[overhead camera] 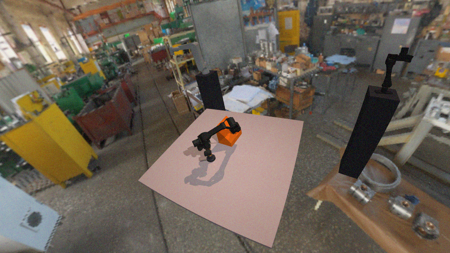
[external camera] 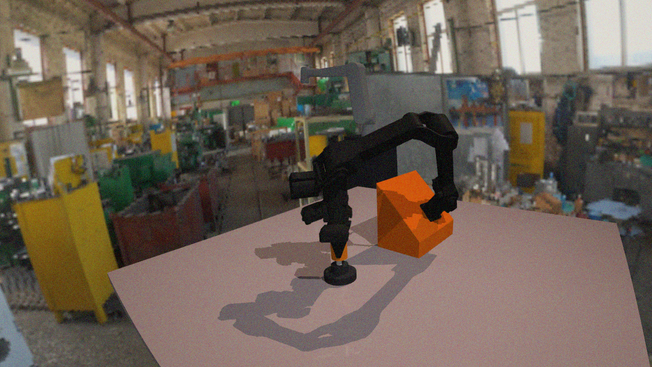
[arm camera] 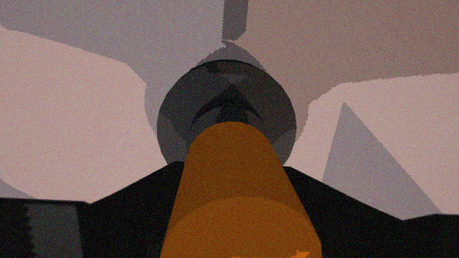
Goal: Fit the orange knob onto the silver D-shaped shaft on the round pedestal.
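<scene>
My gripper (external camera: 337,250) (overhead camera: 207,153) points straight down and is shut on the orange knob (external camera: 342,255) (arm camera: 237,186). The knob is upright, directly above the round black pedestal (external camera: 339,274) (overhead camera: 210,157) (arm camera: 179,107). A short piece of the silver shaft (external camera: 338,262) shows between the knob's lower end and the pedestal. In the wrist view the knob covers the middle of the pedestal, so the shaft and the knob's hole are hidden there. Both fingers show as dark wedges on either side of the knob.
The arm's orange wedge-shaped base block (external camera: 405,218) (overhead camera: 228,135) stands on the pink table top (external camera: 501,296) (overhead camera: 245,188) just behind and right of the pedestal. Two tall black posts carrying other robot arms stand at the table's far edge and off its right side.
</scene>
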Motion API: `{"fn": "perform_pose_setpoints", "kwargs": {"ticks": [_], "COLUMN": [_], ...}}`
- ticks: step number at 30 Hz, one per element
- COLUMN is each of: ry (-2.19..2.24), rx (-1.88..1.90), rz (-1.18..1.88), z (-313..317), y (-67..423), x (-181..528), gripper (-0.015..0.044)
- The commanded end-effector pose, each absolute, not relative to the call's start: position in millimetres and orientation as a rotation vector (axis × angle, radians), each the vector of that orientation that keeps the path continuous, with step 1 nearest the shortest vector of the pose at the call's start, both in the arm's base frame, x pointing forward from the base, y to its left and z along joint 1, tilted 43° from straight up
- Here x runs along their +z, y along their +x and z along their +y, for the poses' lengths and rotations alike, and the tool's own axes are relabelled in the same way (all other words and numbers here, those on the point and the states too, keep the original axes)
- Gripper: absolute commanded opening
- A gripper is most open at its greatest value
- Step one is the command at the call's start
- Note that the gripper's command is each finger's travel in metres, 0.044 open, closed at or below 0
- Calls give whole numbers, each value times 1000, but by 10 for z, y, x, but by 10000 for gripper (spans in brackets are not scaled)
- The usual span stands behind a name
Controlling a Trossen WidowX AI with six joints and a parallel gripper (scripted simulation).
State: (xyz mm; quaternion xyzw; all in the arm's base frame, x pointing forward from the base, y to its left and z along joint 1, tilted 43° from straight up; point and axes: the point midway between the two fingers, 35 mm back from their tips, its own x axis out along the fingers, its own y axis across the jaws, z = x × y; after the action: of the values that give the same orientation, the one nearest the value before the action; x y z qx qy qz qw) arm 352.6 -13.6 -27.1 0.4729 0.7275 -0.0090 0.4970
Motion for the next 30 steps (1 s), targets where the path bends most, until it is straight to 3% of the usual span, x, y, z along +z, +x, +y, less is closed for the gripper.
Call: {"fn": "perform_pose_setpoints", "kwargs": {"ticks": [1, 30], "ry": [1143, 991], "rx": [-20, 160], "rz": [1757, 1715], "z": [-141, -137], "y": [3516, 3570], "x": [-278, -261], "gripper": [0, 0]}}
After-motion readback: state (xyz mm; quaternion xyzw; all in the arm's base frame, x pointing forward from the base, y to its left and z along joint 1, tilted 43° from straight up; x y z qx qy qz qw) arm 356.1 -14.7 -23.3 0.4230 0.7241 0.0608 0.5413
